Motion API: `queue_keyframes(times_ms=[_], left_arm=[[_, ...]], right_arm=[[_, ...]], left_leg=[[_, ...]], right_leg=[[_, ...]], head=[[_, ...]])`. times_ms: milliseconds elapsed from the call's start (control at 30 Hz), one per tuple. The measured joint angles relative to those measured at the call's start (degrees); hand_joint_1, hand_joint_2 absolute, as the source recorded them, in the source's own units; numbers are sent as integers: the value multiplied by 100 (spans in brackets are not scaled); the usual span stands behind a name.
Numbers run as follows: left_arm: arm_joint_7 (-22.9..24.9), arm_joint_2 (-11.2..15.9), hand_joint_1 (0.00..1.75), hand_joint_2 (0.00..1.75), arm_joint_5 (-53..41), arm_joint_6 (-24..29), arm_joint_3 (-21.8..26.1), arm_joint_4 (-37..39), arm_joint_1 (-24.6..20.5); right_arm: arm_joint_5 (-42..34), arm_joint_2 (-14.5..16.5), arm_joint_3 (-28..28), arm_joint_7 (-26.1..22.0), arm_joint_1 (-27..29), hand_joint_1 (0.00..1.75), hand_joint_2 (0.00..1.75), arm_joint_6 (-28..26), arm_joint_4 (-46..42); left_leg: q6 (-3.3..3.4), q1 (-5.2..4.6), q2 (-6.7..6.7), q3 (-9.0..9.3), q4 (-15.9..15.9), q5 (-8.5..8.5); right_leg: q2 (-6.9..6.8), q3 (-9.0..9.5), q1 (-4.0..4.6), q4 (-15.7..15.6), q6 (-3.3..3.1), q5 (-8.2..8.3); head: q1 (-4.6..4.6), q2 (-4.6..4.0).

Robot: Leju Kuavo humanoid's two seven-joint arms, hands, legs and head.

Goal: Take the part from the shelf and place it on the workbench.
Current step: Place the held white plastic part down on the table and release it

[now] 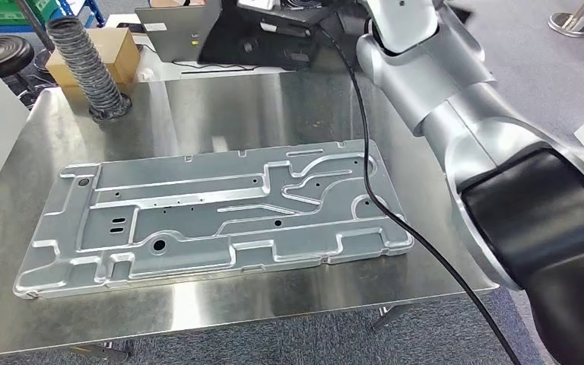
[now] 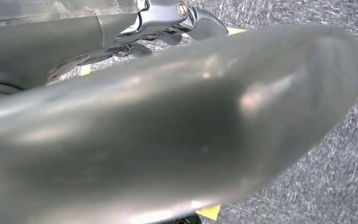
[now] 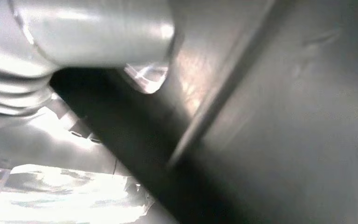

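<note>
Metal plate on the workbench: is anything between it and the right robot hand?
Yes: a black cable drapes across the right end of the metal plate, which lies flat on the steel workbench, below the right arm. Nothing else visible lies on it.

Industrial workshop or robotics lab. A steel counter [image 1: 220,106] carries a stamped metal part [image 1: 205,217] and a ribbed extraction hose. Beyond its far edge: a cardboard box [image 1: 114,49], grey carpet [image 1: 532,53].
</note>
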Motion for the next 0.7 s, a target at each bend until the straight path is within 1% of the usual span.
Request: queue_keyframes(times_ms=[33, 67, 100, 133, 167, 200, 233, 267, 300, 333, 367, 400, 433, 467, 500, 533, 600, 633, 667, 700], left_arm=[[2, 6, 0, 0, -4, -6, 5, 0, -2], [3, 13, 0, 0, -6, -7, 14, 0, -4], [2, 21, 0, 0, -5, -6, 22, 0, -7], [-3, 29, 0, 0, -5, -4, 31, 0, -11], [-13, 33, 0, 0, -4, 0, 35, 0, -14], [-28, 36, 0, 0, -4, 4, 37, 0, -16], [-49, 38, 0, 0, -4, 12, 40, 0, -14], [-74, 39, 0, 0, -4, 19, 44, 0, -8], [-98, 39, 0, 0, -4, 26, 48, 0, 1], [-119, 40, 0, 0, -4, 31, 54, 0, 10], [-135, 40, 0, 0, -5, 33, 60, 0, 16], [-146, 40, 0, 0, -5, 33, 64, 0, 19], [-157, 41, 0, 0, -6, 31, 69, 0, 20], [-167, 42, 0, 0, -6, 22, 73, 0, 19], [-181, 44, 0, 0, -6, 8, 79, 0, 15], [-195, 46, 0, 0, -6, -5, 86, 0, 12], [-214, 49, 0, 0, -9, -23, 110, 0, 1], [-215, 48, 0, 0, -17, -23, 120, 0, -3], [-215, 48, 0, 0, -30, -22, 128, 0, -12], [-213, 46, 0, 0, -43, -20, 131, 0, -20]], right_arm=[[-32, -38, -373, -291, 170, 0, 0, -176, -395], [-266, -31, -882, -760, 350, 0, 0, -100, -742], [-703, 26, -1455, -1282, 520, 0, 0, 78, -999], [-1348, 98, -2052, -1787, 671, 0, 0, 332, -1174], [-2147, 175, -2618, -2202, 796, 0, 0, 608, -1295], [-3034, 239, -3093, -2500, 906, 0, 0, 915, -1387], [-4039, 276, -3516, -2708, 1023, 0, 0, 1329, -1464], [-5042, 292, -3882, -2821, 1140, 0, 0, 1798, -1522], [-6047, 296, -4221, -2849, 1257, 0, 0, 2348, -1555], [-6939, 296, -4508, -2818, 1364, 0, 0, 2909, -1562], [-7610, 288, -4727, -2766, 1444, 0, 0, 3396, -1544], [-8021, 275, -4878, -2701, 1494, 0, 0, 3781, -1511], [-8118, 252, -4940, -2610, 1499, 0, 0, 4016, -1458], [-7908, 214, -4909, -2464, 1451, 0, 0, 4135, -1356], [-7373, 160, -4754, -2237, 1354, 0, 0, 4156, -1205], [-6601, 93, -4483, -1953, 1226, 0, 0, 4103, -1028], [-4631, -53, -3716, -1508, 988, 0, 0, 3876, -706], [-3677, -111, -3355, -1452, 923, 0, 0, 3697, -623], [-2886, -165, -3089, -1512, 890, 0, 0, 3493, -578], [-2357, -211, -2966, -1620, 877, 0, 0, 3304, -561]], left_leg=[[-23, -6, -8, -1, -3, -4], [-52, -9, -14, -1, -11, -3], [-82, -6, -23, 5, -22, 0], [-112, -2, -23, 4, -19, -11], [-140, 0, -17, -17, 37, -62], [-161, 0, -8, -82, 196, -171], [-179, 5, 5, -209, 488, -339], [-194, 6, 12, -381, 878, -531], [-207, 10, 13, -558, 1273, -690], [-219, 15, 13, -684, 1549, -763], [-226, 22, 14, -706, 1603, -719], [-229, 31, 16, -616, 1419, -572], [-225, 39, 19, -439, 1052, -360], [-211, 41, 22, -245, 650, -192], [-190, 35, 23, -91, 313, -88], [-166, 25, 24, 1, 108, -45], [-110, 2, 22, 31, 11, -58], [-73, 15, 29, 34, -5, -35], [-31, 30, 30, 37, -30, -10], [7, 47, 25, 40, -58, 16]], right_leg=[[-2, 75, 17, -162, -20, 27], [-6, 94, 34, -203, -39, 8], [-13, 96, 30, -230, -63, 16], [-28, 110, 21, -256, -89, 24], [-46, 129, 6, -284, -119, 34], [-71, 149, -10, -312, -145, 44], [-97, 164, -13, -326, -162, 47], [-112, 167, -11, -328, -174, 45], [-122, 166, -9, -326, -178, 44], [-123, 165, -9, -324, -180, 43], [-113, 163, -14, -319, -178, 43], [-100, 164, -22, -308, -172, 41], [-84, 165, -30, -291, -160, 34], [-64, 161, -31, -266, -141, 23], [-40, 146, -29, -238, -114, 14], [-20, 126, -26, -218, -84, 13], [10, 91, -25, -220, -22, 34], [10, 85, -27, -219, 8, 33], [7, 64, -27, -174, 35, -7], [4, 0, -27, -27, 60, -105]], head=[[1, 0], [0, 0], [-3, 0], [-2, -1], [-9, -1], [-15, -1], [-19, -1], [-21, 0], [-21, -1], [-20, -1], [-21, -1], [-22, -1], [-21, -1], [-22, -1], [-19, -1], [-18, 0], [-19, 0], [-21, 0], [-19, 0], [-10, 0]])
